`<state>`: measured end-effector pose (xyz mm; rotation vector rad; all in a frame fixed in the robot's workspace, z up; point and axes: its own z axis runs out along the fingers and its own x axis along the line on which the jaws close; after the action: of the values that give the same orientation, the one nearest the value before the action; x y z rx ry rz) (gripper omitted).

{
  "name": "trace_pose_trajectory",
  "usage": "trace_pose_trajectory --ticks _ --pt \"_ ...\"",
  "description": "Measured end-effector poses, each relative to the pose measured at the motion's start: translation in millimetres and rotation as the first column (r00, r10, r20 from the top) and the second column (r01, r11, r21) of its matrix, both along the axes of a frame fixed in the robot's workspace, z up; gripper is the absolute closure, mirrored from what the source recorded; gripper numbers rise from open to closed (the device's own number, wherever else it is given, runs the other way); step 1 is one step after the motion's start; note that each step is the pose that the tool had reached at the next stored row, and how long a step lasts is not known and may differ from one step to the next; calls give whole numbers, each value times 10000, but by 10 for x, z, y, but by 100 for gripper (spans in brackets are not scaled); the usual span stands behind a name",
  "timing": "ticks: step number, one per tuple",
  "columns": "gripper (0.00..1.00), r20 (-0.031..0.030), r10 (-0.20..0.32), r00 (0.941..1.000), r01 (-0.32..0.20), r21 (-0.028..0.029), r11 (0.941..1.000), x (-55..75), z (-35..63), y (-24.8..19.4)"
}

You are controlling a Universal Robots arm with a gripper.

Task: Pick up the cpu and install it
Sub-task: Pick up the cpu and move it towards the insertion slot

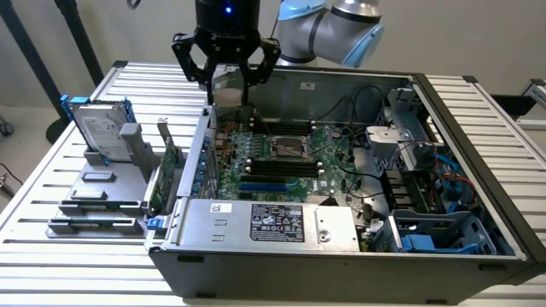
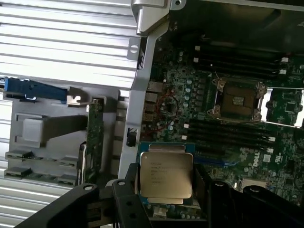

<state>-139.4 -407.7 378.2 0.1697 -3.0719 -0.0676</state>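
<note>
The cpu [image 2: 166,175], a small flat square chip with a silvery metal top, sits between my two black fingers [image 2: 127,192], so the gripper [image 2: 166,192] is shut on it. In the exterior view the gripper [image 1: 227,94] hangs over the back left corner of the open computer case [image 1: 477,115], with the cpu [image 1: 229,96] a pale patch between the fingers, clear of the board. The empty cpu socket [image 1: 286,148] lies on the green motherboard, toward the exterior view's right and nearer the front than the gripper. It also appears in the wrist view as the socket [image 2: 236,99] with its metal frame.
A grey holder [image 1: 98,192] on the slatted table carries a silver hard drive with a blue bracket [image 1: 101,131] and a long green card [image 1: 171,169]. Inside the case are black memory slots [image 1: 282,167], a power supply [image 1: 265,224], cables and a blue drive cage [image 1: 435,240].
</note>
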Motion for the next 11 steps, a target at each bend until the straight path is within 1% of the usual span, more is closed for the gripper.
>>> trace_pose_trajectory --ticks 4,11 --pt "45 0 -1 10000 1 -6 10000 182 -73 89" --pt "45 0 0 10000 0 -10 10000 502 -201 259"
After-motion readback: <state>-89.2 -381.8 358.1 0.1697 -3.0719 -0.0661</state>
